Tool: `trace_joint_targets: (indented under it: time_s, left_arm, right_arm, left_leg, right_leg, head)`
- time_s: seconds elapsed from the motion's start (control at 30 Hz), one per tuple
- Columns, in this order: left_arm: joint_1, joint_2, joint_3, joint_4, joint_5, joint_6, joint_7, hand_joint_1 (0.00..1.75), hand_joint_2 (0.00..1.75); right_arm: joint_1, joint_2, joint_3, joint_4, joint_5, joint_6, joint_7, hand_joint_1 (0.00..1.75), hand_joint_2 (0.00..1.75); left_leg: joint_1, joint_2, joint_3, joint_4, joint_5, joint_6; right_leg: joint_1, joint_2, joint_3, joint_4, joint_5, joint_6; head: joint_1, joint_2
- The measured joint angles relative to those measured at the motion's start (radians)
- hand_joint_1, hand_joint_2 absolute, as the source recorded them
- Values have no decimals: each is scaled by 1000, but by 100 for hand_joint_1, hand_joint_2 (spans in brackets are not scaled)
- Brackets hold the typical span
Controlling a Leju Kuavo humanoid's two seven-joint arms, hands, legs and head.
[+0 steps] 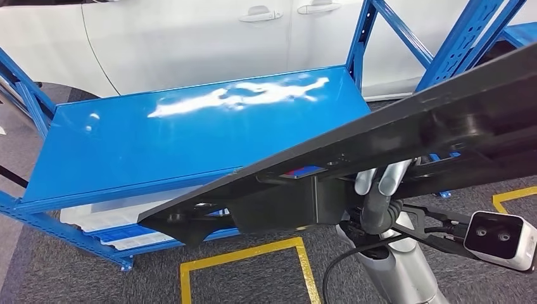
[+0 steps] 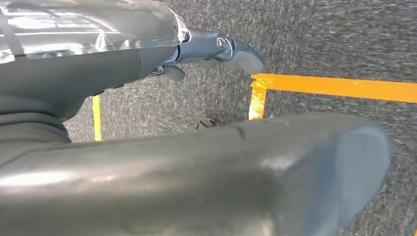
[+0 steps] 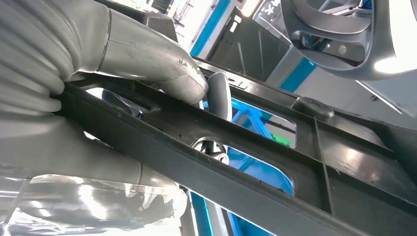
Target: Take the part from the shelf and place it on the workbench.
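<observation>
Above blue shelf (image 1: 190,133), right hand (image 1: 379,190) holds part (image 1: 354,152) diagonally.

Blue shelf (image 1: 190,136) w/ bare glossy top board, white and blue crates on lower level; grey carpet floor (image 1: 76,278) w/ yellow tape lines (image 1: 244,254).

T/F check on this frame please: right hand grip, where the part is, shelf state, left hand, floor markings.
1. The right hand grips the long black part. True.
2. The part lies flat on the blue shelf. False: it is held up, slanting across the head view in front of the shelf.
3. The shelf's top deck is red. False: it is glossy blue.
4. The left hand holds the part. False: it holds nothing, hanging above grey carpet.
5. Yellow tape lines mark the floor. True.
</observation>
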Motion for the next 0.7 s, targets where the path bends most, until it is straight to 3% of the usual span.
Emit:
trace_joint_targets:
  time_s: [0.03,0.07,0.13,0.17,0.23,0.3,0.33,0.37,0.4,0.43,0.47,0.53,0.57,0.63,0.67,0.7]
  left_arm:
    - [-1,2,0,0,0,1,0,0,0]
    - [-2,4,0,0,0,3,1,0,0]
    - [-2,6,0,1,0,5,2,0,0]
    - [-3,7,0,1,0,5,4,0,0]
    - [-5,9,0,1,0,5,5,0,0]
    - [-5,10,0,1,0,6,6,0,0]
    - [-4,10,0,1,0,6,6,0,0]
    - [-4,10,0,1,0,6,7,0,0]
    - [-4,10,0,1,0,8,9,0,0]
    - [-3,10,0,1,0,11,10,0,0]
    - [-3,10,0,1,0,14,12,0,0]
    - [-2,10,0,1,0,21,12,0,0]
    - [-2,10,0,1,0,23,12,0,0]
    - [0,10,1,1,0,25,11,0,0]
    - [1,10,1,1,0,25,11,0,0]
    - [3,10,1,1,0,25,11,0,0]
  right_arm:
    - [2,0,0,0,0,-2,0,175,175]
    - [4,-1,0,2,1,-2,0,175,175]
    - [10,-4,0,5,2,0,0,175,175]
    - [13,-6,0,6,5,1,0,175,175]
    - [21,-11,0,10,12,4,0,175,175]
    - [32,-16,-1,14,17,13,0,175,175]
    - [39,-19,-2,16,18,23,0,175,175]
    - [45,-21,-2,18,17,38,0,175,175]
    - [51,-22,-3,20,17,57,0,175,175]
    - [54,-22,-4,22,16,76,0,175,175]
    - [56,-21,-5,23,15,92,0,175,175]
    - [59,-15,-5,26,13,108,0,175,175]
    - [59,-10,-5,27,12,109,0,175,175]
    - [59,-3,-5,31,11,108,0,175,175]
    - [59,1,-5,33,11,108,0,175,175]
    - [59,4,-5,34,11,108,0,175,175]
  left_leg:
    - [-4,0,30,-49,-5,6]
    - [-8,0,41,-72,-10,11]
    - [-9,2,32,-83,7,21]
    - [-6,5,25,-88,19,28]
    - [-2,11,2,-95,48,39]
    - [-2,11,-30,-94,71,42]
    - [-2,11,-46,-91,82,41]
    - [-2,12,-62,-87,92,38]
    - [-1,12,-79,-82,100,35]
    - [0,12,-95,-75,108,31]
    - [0,11,-110,-67,115,26]
    - [-1,10,-126,-56,127,14]
    - [-1,10,-129,-55,135,7]
    - [1,9,-131,-59,149,-7]
    - [3,8,-138,-54,141,-12]
    - [5,7,-148,-33,114,-17]
  right_leg:
    - [0,-1,-2,0,6,5]
    - [-2,-1,-3,-1,14,11]
    - [-5,-1,-5,-4,26,23]
    - [-5,0,-13,5,14,29]
    - [-8,2,-41,75,-64,38]
    - [-14,2,-74,201,-156,48]
    - [-17,2,-81,253,-174,52]
    - [-21,2,-72,275,-168,56]
    - [-25,2,-46,262,-145,59]
    - [-29,2,-2,213,-118,62]
    - [-31,2,52,141,-109,62]
    - [-28,4,126,28,-116,52]
    - [-24,5,137,4,-126,44]
    - [-21,5,128,-1,-112,25]
    - [-21,3,119,-2,-101,15]
    - [-22,1,108,-5,-88,6]
  head:
    - [0,0]
    - [0,0]
    - [0,0]
    - [0,0]
    - [0,0]
    - [0,0]
    - [0,0]
    - [0,0]
    - [0,0]
    - [0,0]
    - [0,0]
    - [0,0]
    - [0,0]
    - [0,0]
    - [0,0]
    - [0,0]
